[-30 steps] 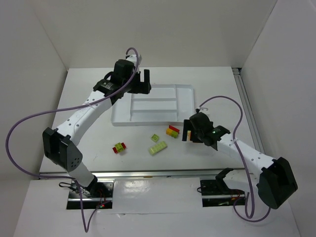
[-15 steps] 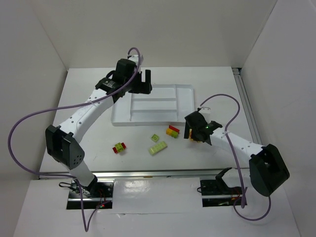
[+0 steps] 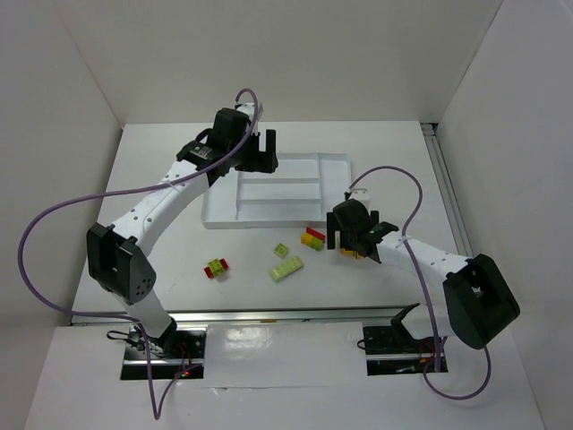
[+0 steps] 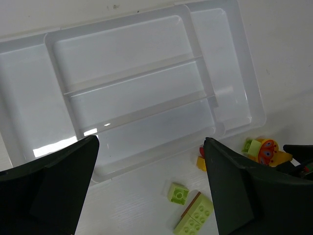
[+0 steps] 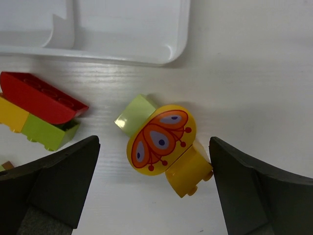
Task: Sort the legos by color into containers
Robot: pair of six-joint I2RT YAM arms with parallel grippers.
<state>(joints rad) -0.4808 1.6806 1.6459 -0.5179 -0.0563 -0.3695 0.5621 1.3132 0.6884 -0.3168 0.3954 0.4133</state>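
Right fingers (image 5: 54, 186) are spread wide, low over the worktop (image 5: 254, 73), and the butterfly brick (image 5: 161, 139) lies squarely between them, touching neither. It's yellow, with a light green block joined at one end, just off the tray (image 5: 180, 34) corner. A red-yellow-green stack (image 5: 36, 110) sits to one side, outside the gap. Over by the tray's far left corner, left fingers (image 4: 49, 186) are spread too, pinching nothing. Two green bricks (image 3: 286, 268) and a small mixed stack (image 3: 217, 267) lie loose on the worktop near the tray.
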